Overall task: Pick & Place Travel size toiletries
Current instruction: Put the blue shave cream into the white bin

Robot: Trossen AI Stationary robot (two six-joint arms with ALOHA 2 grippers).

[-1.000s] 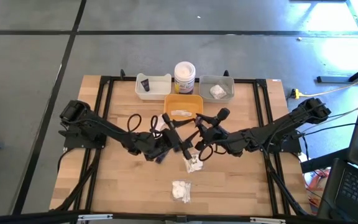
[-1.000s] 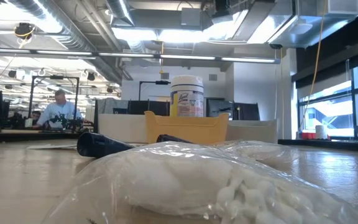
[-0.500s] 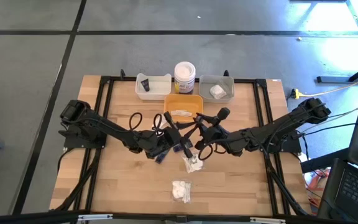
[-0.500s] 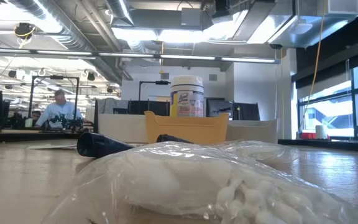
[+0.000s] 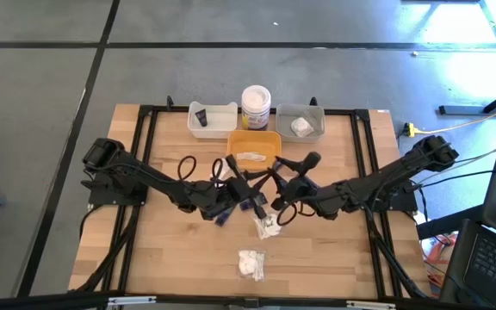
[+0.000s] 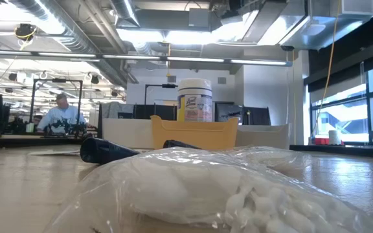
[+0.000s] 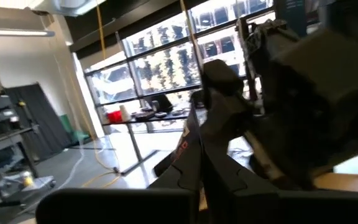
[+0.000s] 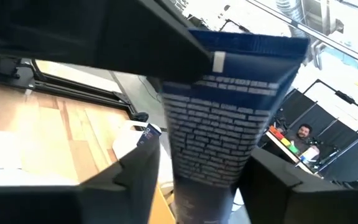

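Note:
A dark blue travel-size tube point(image 8: 213, 124) with white print hangs in the air over the table's middle, between my two grippers. My left gripper point(image 5: 246, 196) is shut on it. My right gripper point(image 5: 270, 195) faces it from the table's right and is open, one finger on each side of the tube's body point(image 8: 210, 180). Two clear-wrapped white fluffy pieces point(image 5: 268, 226) point(image 5: 251, 263) lie flat on the wood nearer the front edge. Another dark tube point(image 6: 105, 150) lies on the table under my left arm. My left gripper pinches the tube between its two fingers point(image 8: 104, 31), just below the tube's flat crimped end point(image 8: 253, 43). It comes in about level from the table's left, and the fingers lie across the tube. The tube is lifted clear of the table.
Along the far edge stand a white tray point(image 5: 212, 119) holding a black tube, a white jar with a yellow label point(image 5: 256, 106) and a grey tray point(image 5: 300, 123) with a white piece. A yellow tray point(image 5: 254, 151) with a pale sachet sits just in front of them.
My left gripper's fingers have come together onto the tube, held in the air between the two grippers. Both arms have stayed in place and the tube has not shifted.

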